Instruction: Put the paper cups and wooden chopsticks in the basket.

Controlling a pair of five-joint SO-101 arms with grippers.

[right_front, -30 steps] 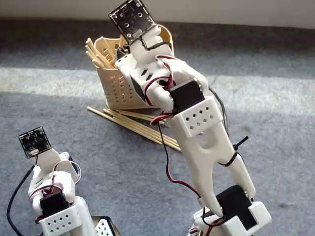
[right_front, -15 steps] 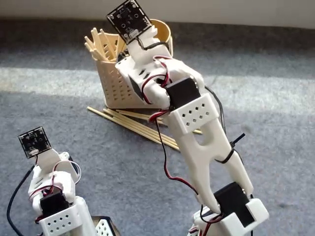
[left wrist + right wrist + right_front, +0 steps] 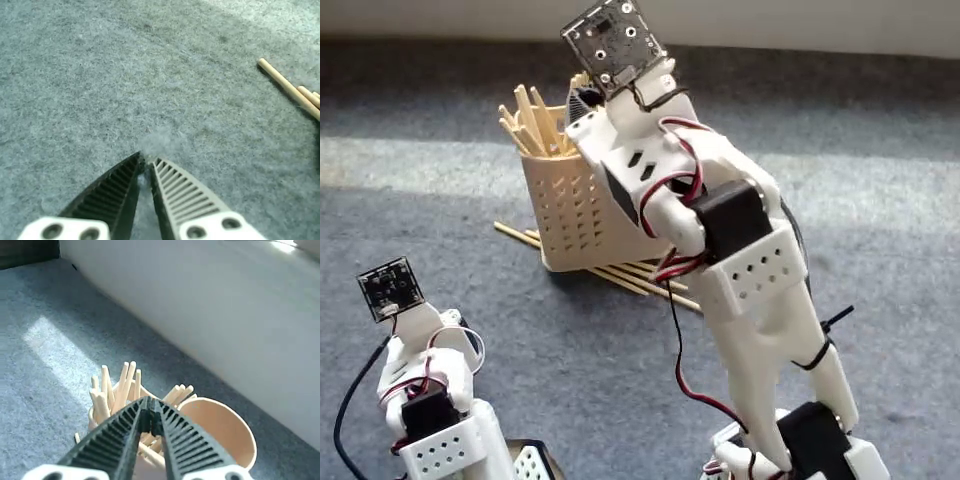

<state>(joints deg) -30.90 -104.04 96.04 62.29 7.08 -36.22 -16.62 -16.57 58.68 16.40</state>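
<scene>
Right hand [image 3: 151, 407], fingers pressed together, above upright wooden chopsticks [image 3: 131, 382] and a paper cup [image 3: 220, 432] beside them

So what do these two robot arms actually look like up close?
The left arm and right arm are white plastic shells with rows of small holes, black motor blocks, and loose red and black wires. Each wrist carries a small square circuit board. The left gripper has ribbed tapering fingers, one black, one white.

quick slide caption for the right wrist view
Shut right tool in front of wooden chopsticks and a paper cup.
</scene>
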